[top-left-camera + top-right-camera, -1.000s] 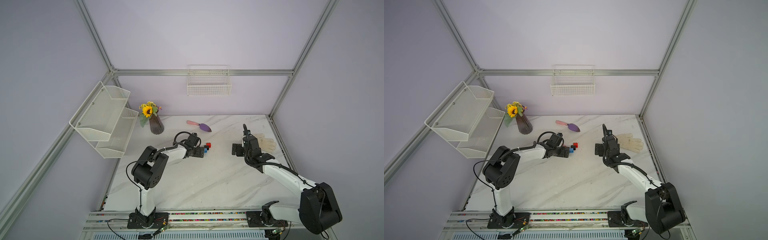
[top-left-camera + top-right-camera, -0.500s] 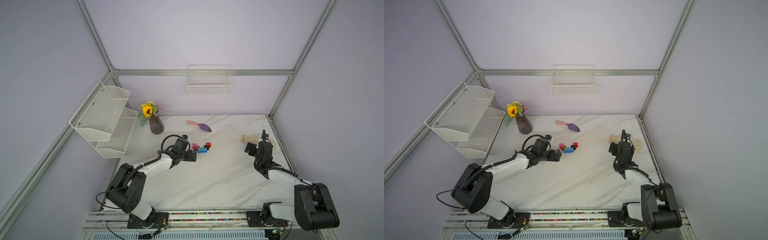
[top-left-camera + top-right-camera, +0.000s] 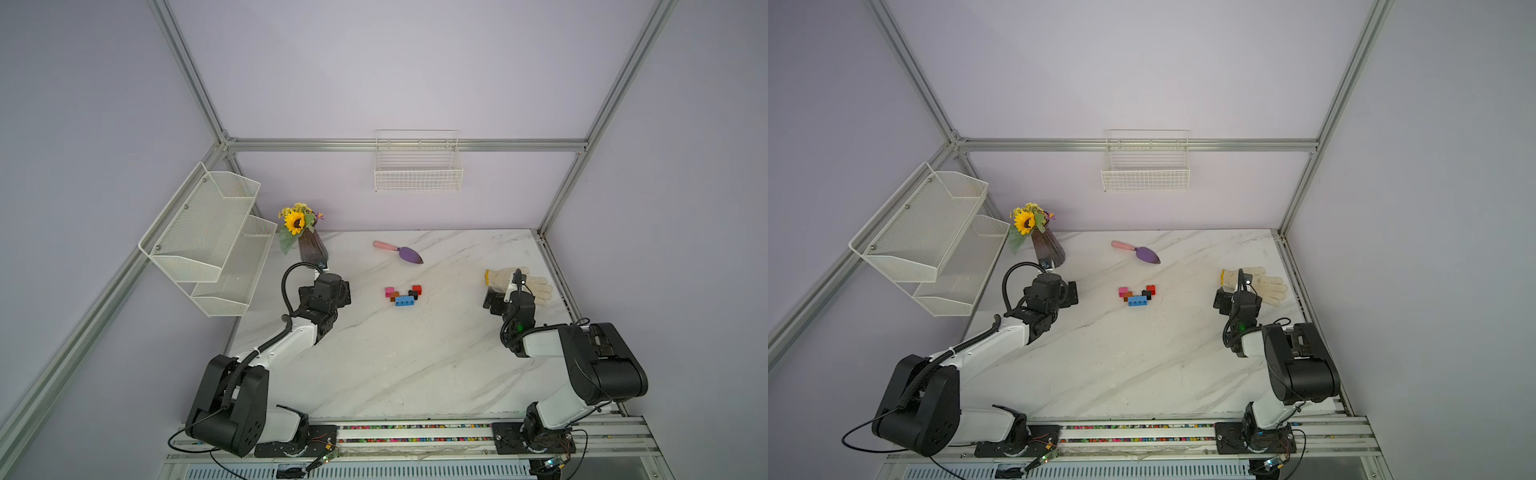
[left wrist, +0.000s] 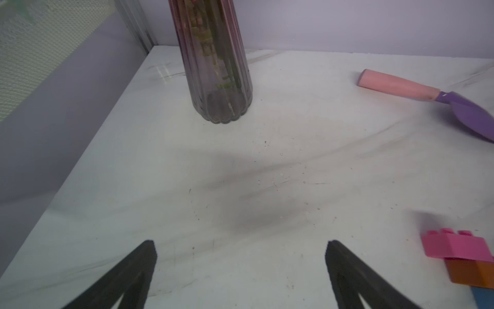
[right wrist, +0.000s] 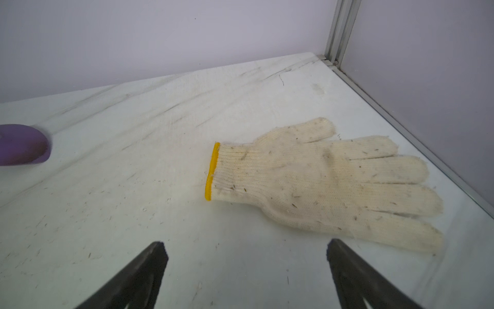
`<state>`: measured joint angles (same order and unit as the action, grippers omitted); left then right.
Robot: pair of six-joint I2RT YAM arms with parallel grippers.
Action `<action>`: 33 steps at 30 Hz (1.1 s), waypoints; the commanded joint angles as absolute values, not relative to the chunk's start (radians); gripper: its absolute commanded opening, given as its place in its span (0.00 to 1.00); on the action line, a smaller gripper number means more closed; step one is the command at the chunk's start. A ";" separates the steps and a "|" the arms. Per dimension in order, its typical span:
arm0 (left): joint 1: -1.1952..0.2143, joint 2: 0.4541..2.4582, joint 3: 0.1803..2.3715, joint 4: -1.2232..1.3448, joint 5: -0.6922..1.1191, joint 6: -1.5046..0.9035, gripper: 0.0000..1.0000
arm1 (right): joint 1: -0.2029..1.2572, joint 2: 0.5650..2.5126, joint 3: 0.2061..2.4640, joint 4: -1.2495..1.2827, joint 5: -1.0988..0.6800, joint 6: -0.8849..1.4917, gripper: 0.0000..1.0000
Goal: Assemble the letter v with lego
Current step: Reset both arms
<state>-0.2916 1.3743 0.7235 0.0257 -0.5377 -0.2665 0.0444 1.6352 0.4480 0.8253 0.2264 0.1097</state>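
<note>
Hovering the left gripper (image 4: 240,242) over the table (image 3: 415,353) near the vase (image 3: 312,249), jaws spread wide, gripping nothing. Noting the letter v (image 3: 402,295) lying mid-table, apart from both grippers: blue brick (image 3: 405,301) forming the base, pink brick (image 3: 389,290) and red brick (image 3: 417,288) forming the tips. Holding the right gripper (image 5: 246,242) equally wide, empty, just short of the glove (image 5: 320,179).

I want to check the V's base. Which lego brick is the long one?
The light-blue brick: it is the only rectangle, and it lies at the V's bottom, nearest the robot. The pink, orange, black and red ones are small squares.
</note>
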 commanded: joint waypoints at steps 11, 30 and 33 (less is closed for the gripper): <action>-0.225 1.420 0.523 0.637 -0.694 0.050 1.00 | 0.025 1.780 0.417 1.111 0.238 0.098 0.97; -0.025 1.579 0.347 1.021 -0.219 0.021 1.00 | 0.025 1.781 0.418 1.111 0.240 0.097 0.97; -0.025 1.564 0.371 0.955 -0.225 0.004 1.00 | 0.025 1.781 0.419 1.108 0.239 0.098 0.97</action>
